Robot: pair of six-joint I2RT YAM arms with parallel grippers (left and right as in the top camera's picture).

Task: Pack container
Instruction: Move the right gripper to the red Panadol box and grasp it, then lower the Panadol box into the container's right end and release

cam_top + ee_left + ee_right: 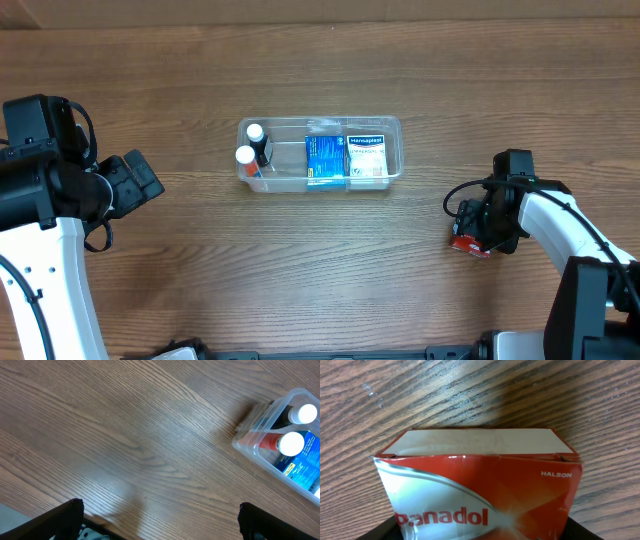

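Observation:
The clear plastic container [396,128] sits mid-table. It holds two white-capped bottles [254,132] at its left end, a blue box [324,160] in the middle and a white box [367,158] at the right. Its left end [248,443], the bottles [291,443] and the blue box [306,456] also show in the left wrist view. My right gripper [476,234] is far right of the container, low over the table, shut on a red Panadol box [480,485], which also shows from overhead [467,244]. My left gripper [148,186] is open and empty [160,508], far left of the container.
The wooden table [320,280] carries nothing else in view. The table's edge [30,517] shows at the lower left of the left wrist view.

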